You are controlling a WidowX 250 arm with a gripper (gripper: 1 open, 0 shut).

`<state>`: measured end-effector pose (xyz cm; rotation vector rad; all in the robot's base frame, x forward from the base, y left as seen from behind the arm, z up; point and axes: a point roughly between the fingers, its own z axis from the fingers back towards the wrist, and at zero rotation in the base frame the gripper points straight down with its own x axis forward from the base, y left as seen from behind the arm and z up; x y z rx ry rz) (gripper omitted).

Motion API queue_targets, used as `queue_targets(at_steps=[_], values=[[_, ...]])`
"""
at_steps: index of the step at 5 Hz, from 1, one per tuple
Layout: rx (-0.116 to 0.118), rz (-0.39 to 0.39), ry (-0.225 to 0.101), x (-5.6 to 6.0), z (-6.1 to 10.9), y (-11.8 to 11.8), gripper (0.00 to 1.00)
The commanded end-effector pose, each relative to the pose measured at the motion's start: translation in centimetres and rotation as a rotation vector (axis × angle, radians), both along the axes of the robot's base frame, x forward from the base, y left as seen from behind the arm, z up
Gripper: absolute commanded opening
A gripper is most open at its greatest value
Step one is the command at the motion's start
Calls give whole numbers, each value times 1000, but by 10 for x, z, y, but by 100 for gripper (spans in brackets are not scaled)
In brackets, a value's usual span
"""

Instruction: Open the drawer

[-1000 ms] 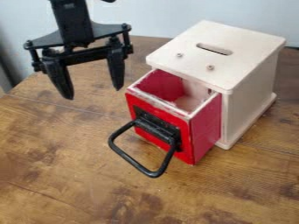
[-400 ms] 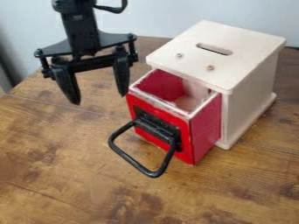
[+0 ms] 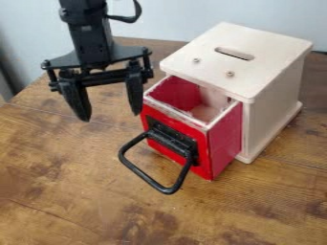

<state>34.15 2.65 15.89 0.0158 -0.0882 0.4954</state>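
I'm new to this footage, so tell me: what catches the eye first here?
The bright red drawer at the centre, already pulled partly out of a pale wooden box, its black loop handle sticking out above the table. To its left, the black gripper hangs open, fingers pointing down, holding nothing.

Black arm upright, gripper (image 3: 107, 103) pointing down, fingers (image 3: 78, 100) spread wide, holding nothing

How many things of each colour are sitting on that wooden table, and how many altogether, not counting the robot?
Red: 1, the small bright-red box-shaped drawer with a black front panel and black wire loop handle, pulled partly out.
Pale wood: 1, the pale wooden cube casing with a slot on top.
Total: 2
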Motion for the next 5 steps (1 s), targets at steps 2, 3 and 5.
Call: queue_targets(at_steps=[2,3,5], values=[[20,18,-98,7,28,-25,100],[33,41,-74,14,23,-30,100],[7,-96,-83,3,31,-10,100]])
